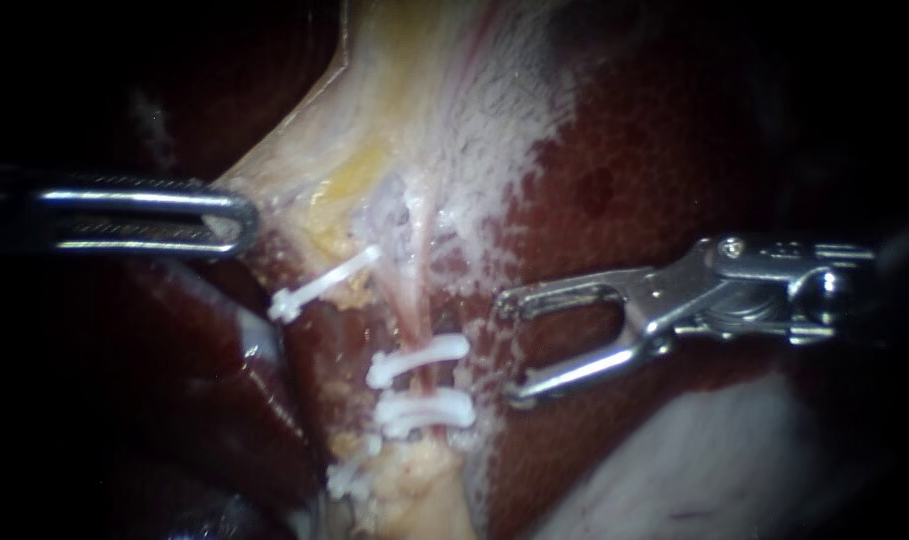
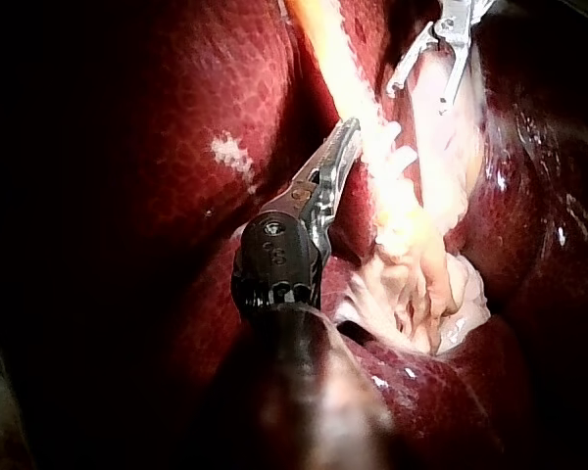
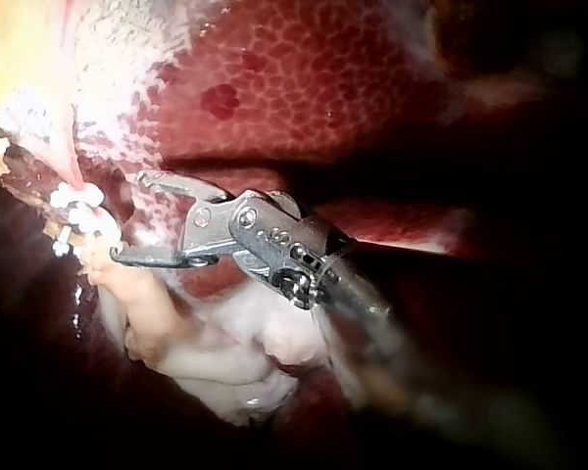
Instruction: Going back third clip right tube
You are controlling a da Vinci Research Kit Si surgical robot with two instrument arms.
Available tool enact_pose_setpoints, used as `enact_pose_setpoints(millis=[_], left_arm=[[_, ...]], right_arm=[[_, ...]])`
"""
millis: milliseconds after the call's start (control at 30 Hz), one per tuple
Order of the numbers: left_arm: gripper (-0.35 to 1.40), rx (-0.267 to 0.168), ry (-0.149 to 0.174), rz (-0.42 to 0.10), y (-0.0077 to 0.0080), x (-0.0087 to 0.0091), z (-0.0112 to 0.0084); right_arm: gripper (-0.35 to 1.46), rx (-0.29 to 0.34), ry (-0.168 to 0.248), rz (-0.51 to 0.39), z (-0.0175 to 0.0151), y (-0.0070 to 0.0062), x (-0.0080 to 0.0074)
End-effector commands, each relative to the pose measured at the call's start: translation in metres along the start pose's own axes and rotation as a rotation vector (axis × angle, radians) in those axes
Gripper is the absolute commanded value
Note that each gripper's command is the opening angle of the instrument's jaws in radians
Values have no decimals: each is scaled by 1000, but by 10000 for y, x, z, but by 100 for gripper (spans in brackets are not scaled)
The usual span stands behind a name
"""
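Observation:
The right tube (image 1: 415, 300) runs as a thin pink strand down the pale tissue. Three white clips (image 1: 419, 358) (image 1: 424, 411) cross it one below the other, and another white clip (image 1: 353, 474) sits lower to the left. One more clip (image 1: 324, 283) lies slanted on the left tube. My right instrument (image 1: 506, 350) is just right of the clipped stretch, jaws open and empty, apart from the tube. In the right wrist view its jaws (image 3: 127, 218) gape beside the clips (image 3: 78, 199). My left instrument (image 1: 246, 220) is shut on the pale tissue edge (image 1: 274, 190) at the left.
Dark red liver (image 1: 614, 190) lies behind and below my right instrument. A pale lobe (image 1: 694, 460) fills the lower right. Yellowish fatty tissue (image 1: 359, 170) sits above the clips. In the left wrist view, my right instrument (image 2: 419, 96) is ahead of the left jaws (image 2: 345, 137).

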Motion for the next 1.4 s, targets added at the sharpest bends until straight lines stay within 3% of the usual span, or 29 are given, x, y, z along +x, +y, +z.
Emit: enact_pose_setpoints(millis=[33,233,567,833,1133,1400], left_arm=[[-35,0,0,0,1,1,1],[-35,1,0,0,2,1,0],[-35,1,0,2,9,6,2],[-35,-3,-5,-3,24,30,16],[-35,-3,32,-19,32,72,50],[-35,8,41,-26,31,78,63]], right_arm=[[60,-7,1,-7,-2,-1,1],[60,-32,0,-65,-15,-9,8],[60,-28,0,-75,-23,-14,11],[60,-29,-1,-75,-22,-15,10],[60,-29,-1,-76,-22,-15,10],[60,-28,-1,-76,-24,-16,10]])
